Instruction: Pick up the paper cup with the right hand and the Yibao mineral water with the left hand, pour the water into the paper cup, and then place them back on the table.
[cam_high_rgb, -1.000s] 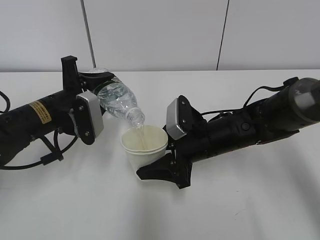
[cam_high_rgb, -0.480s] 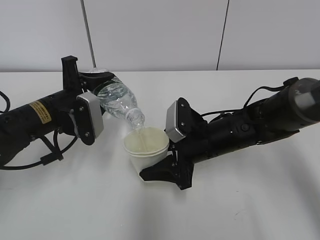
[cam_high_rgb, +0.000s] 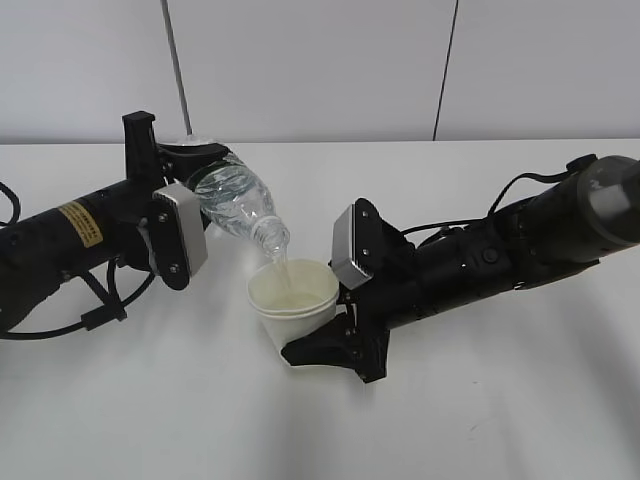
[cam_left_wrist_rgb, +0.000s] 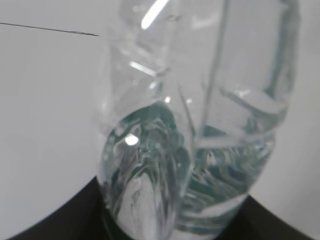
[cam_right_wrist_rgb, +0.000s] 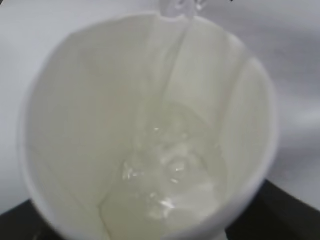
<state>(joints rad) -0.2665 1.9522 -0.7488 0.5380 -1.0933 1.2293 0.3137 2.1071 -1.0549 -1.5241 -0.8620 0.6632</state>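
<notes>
Mid-pour: we have the left claw (cam_high_rgb: 190, 200) holding the tilted Yibao mineral water (cam_high_rgb: 235, 205), right claw (cam_high_rgb: 325, 345) holding the paper cup (cam_high_rgb: 290, 300) under the stream above the desk (cam_high_rgb: 150, 400); set-down remains.

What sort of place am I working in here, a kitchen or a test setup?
Most likely a lab test bench, not a kitchen: a bare white table, plain pale wall panels behind it, and nothing out except the water bottle and paper cup held by the two arms.
</notes>
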